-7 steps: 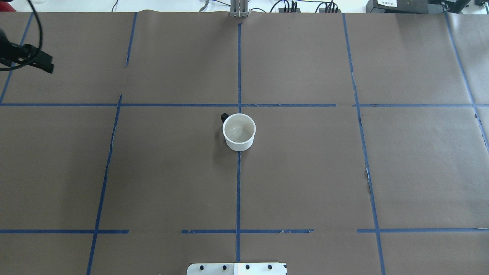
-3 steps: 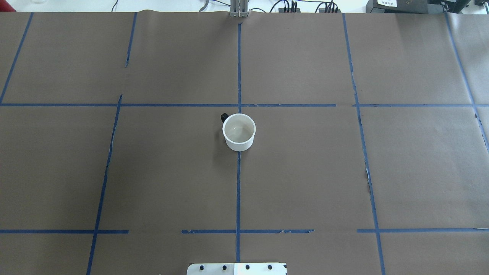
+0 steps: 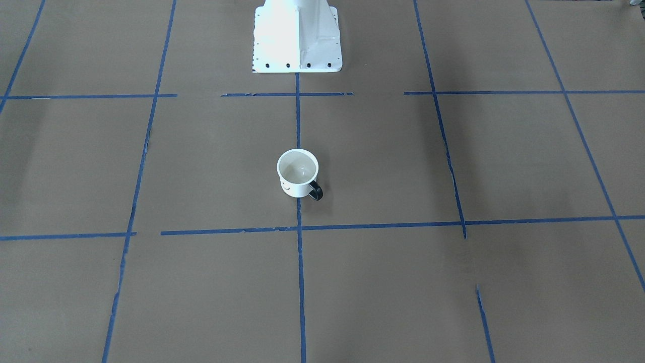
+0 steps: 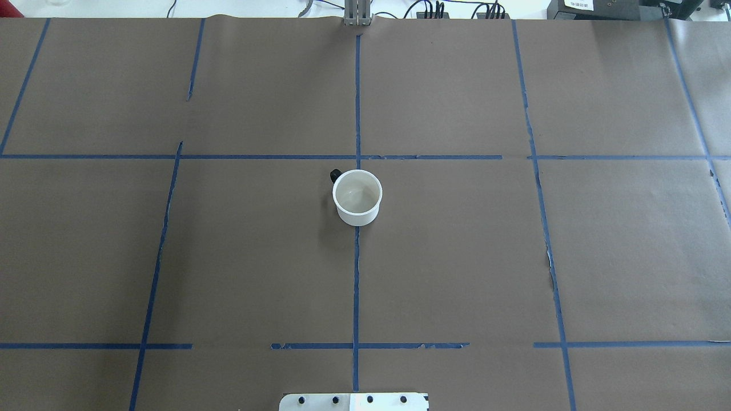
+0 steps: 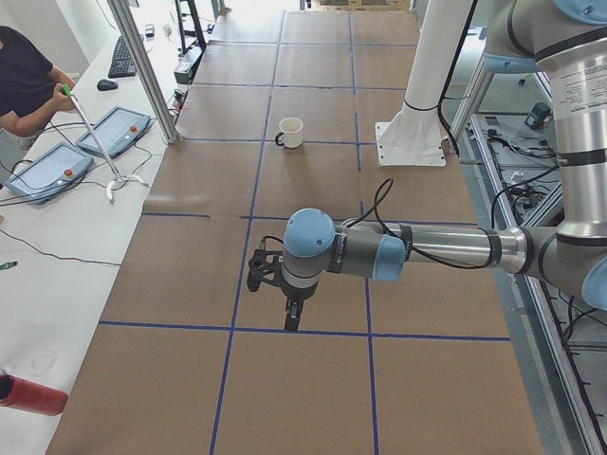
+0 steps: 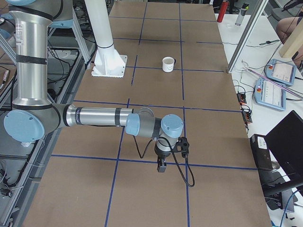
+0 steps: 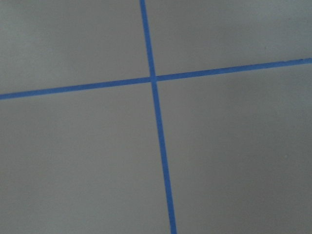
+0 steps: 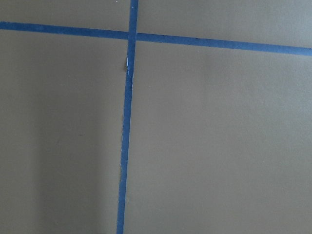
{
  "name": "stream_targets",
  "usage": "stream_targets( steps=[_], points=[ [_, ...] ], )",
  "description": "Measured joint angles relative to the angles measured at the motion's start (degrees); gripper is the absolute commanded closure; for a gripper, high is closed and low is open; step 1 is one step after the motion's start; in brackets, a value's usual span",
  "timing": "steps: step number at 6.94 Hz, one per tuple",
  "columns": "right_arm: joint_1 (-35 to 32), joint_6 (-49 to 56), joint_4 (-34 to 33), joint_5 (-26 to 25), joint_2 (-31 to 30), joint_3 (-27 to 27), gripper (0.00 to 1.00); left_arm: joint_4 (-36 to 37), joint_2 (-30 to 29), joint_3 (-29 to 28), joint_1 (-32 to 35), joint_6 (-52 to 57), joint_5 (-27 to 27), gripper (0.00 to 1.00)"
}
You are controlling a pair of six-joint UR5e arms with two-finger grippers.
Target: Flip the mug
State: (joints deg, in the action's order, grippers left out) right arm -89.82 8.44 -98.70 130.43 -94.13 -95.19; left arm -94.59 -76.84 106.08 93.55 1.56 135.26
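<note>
I am looking first at the side views, where both arms are reaching out over the table (image 4: 457, 257). The left end effector (image 5: 291, 320) is hanging well above the brown cover with its fingers pointing down. The right end effector (image 6: 161, 166) is hanging in the same manner at the other end. For both of them I cannot tell if they are released or clenched, because these side views are not showing it clearly. Both are well apart from the mug (image 4: 357, 197). The two wrist cameras are showing only the brown cover and crossing blue tape lines (image 4: 356, 285).

Going further from the white base plate (image 4: 354, 402), the mug is standing upright near the middle of the table, its mouth facing up and its pale inside showing. It is sitting directly on the central tape line, and the tape crossing is lying at its 12 o'clock in the overhead view. Its black handle (image 4: 336, 174) is pointing to about 10 o'clock there. In the right side view a black smiley face (image 6: 167, 67) is showing on its wall.
</note>
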Motion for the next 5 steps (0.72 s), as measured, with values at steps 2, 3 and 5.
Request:
stream_targets(
  steps=[2, 3, 5],
  points=[
    [0.00, 0.00, 0.00, 0.00, 0.00, 0.00, 0.00, 8.40, -5.85, -1.43, 1.76, 4.94, -0.37, 0.00],
    [0.00, 0.00, 0.00, 0.00, 0.00, 0.00, 0.00, 10.83, -8.28, -3.16, 2.29, 7.69, -0.48, 0.00],
    [0.00, 0.00, 0.00, 0.00, 0.00, 0.00, 0.00, 11.52, -9.83, -6.79, 2.76, 9.14, 0.04, 0.00]
  ],
)
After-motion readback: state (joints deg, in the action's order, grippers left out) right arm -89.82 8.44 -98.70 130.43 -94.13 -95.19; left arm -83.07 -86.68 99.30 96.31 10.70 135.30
